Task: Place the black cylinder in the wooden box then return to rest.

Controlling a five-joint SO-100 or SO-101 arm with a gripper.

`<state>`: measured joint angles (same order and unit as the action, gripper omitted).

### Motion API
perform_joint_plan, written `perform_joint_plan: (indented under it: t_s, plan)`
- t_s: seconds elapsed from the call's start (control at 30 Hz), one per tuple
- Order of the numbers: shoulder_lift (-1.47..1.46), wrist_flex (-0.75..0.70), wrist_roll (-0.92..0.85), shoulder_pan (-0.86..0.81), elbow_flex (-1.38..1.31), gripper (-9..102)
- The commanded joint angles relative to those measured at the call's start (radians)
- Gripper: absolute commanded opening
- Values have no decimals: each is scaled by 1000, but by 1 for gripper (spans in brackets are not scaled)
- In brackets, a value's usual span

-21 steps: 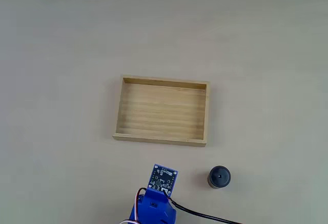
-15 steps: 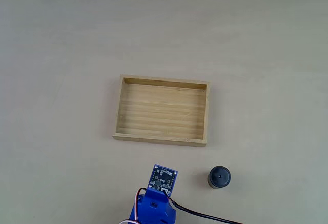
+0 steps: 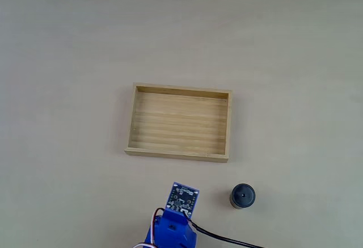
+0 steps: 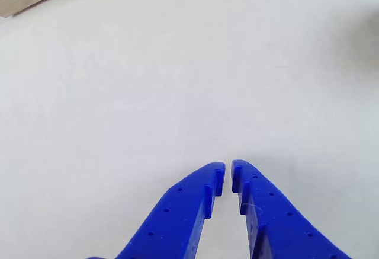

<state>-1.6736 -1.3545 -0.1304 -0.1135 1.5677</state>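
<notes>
While tool [image 4: 228,173] nearly closed, black cylinder [image 3: 243,196] beside wooden box [image 3: 179,156]

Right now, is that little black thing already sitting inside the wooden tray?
No, the black cylinder stands on the table outside the wooden box.

Blue tool [image 4: 228,173] nearly closed, fingertips a slim gap apart, holding nothing, blue arm [image 3: 170,232] behind it

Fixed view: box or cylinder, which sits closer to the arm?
The black cylinder: it stands on the table just right of the arm's blue wrist, while the wooden box lies farther up the picture, empty.
</notes>
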Motion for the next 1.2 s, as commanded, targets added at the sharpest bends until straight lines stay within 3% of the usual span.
perform_joint_plan:
  t_s: [0.0, 0.3, 0.63, 1.17]
  plan:
    - [101, 3, 8, -67, -141, 0]
    - [371, 5, 23, -235, -426, 11]
    - [509, 71, 173, -469, -512, 25]
    - [653, 341, 262, -601, -505, 26]
